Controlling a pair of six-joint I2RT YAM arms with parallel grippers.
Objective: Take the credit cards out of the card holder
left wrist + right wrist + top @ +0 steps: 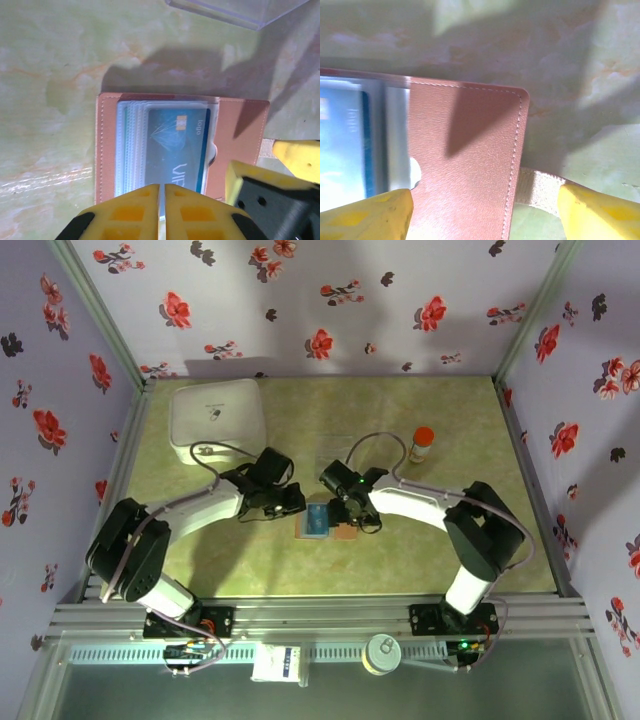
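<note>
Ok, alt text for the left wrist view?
Open brown card holder on a green table, a blue card showing in its clear sleeve. The yellow-fingered left gripper is shut at its near edge; the right gripper sits beside it.

Robot lab test cell, not a home: small green desk boxed in on three sides by flower-print walls on grey metal corner posts. Slotted aluminium rails run along the near edge, with the left arm and right arm bolted to them. Loose cables loop off the arms, green status lights at the bases
</note>
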